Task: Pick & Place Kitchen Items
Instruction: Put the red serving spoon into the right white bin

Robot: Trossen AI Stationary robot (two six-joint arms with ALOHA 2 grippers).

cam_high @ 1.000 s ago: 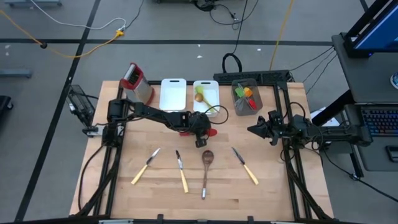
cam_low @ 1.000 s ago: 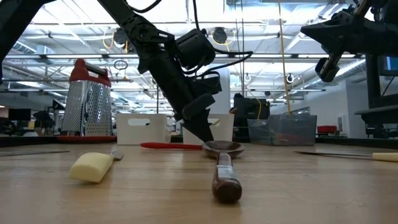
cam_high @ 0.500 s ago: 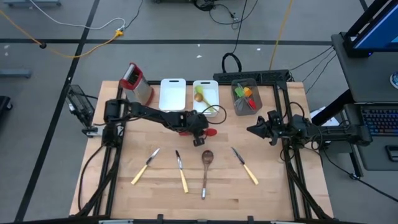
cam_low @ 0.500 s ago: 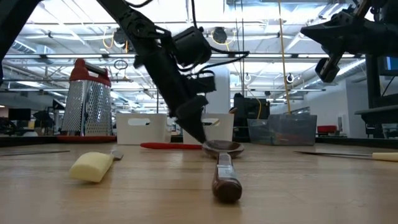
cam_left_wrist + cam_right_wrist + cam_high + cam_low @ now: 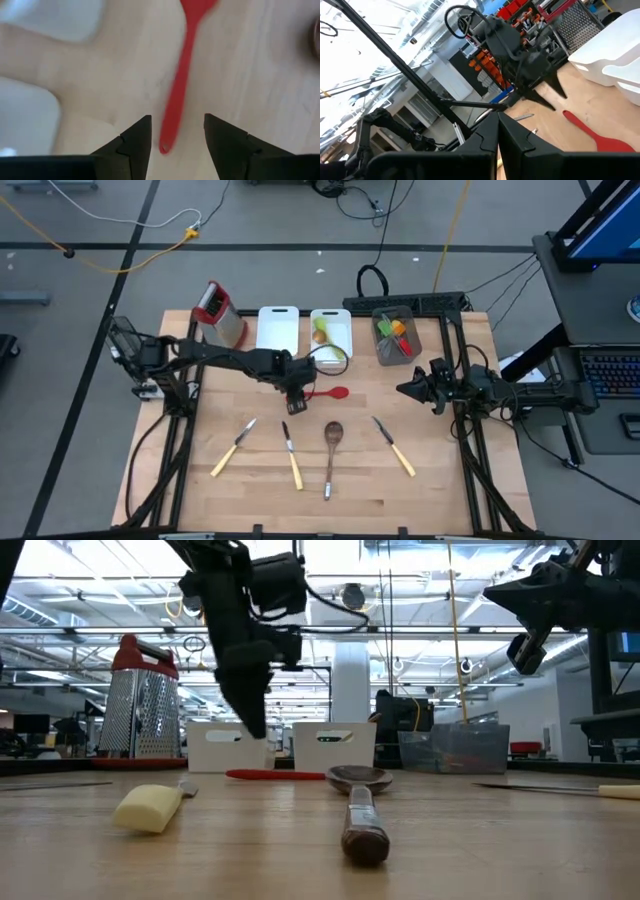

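A red spatula [image 5: 325, 393] lies flat on the wooden table [image 5: 200, 480], its head toward the right. My left gripper [image 5: 293, 402] hangs open above the spatula's handle end [image 5: 165, 142]. Its fingers stand to either side of the handle end and clear of it; the low view shows the fingertips [image 5: 255, 730] well above the spatula [image 5: 270, 775]. My right gripper [image 5: 405, 388] waits shut in the air at the table's right side. A wooden spoon [image 5: 332, 438] and three cream-handled knives [image 5: 291, 453] lie on the near half of the table.
A red-topped grater [image 5: 220, 310] stands at the far left. Beside it are two white trays [image 5: 278, 330], one of them [image 5: 343, 338] holding green and yellow items, and a grey bin [image 5: 395, 338] with several utensils. Bare wood lies along the near edge.
My left gripper has risen from low over the spatula's middle and shifted a little toward the table's left edge, ending above the red spatula's handle end. The spatula and the spoon have stayed where they lay.
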